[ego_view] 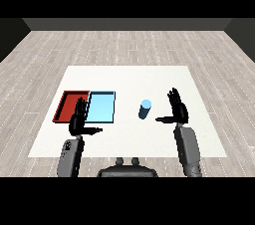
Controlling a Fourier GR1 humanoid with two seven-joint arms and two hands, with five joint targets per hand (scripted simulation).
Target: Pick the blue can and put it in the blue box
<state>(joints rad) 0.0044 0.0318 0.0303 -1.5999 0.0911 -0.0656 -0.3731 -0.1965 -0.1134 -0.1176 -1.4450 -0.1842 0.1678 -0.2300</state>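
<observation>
A blue can (145, 109) stands upright on the white table, right of the light blue tray (102, 106). My right hand (177, 110) is open just right of the can, fingers straight up and thumb pointing toward it, with a small gap between them. My left hand (78, 118) is open too, held over the near edges of the two trays, thumb pointing right. Neither hand holds anything.
A red tray (65, 105) lies directly left of the light blue tray, touching it. The white table (129, 79) extends behind and to the right of the can.
</observation>
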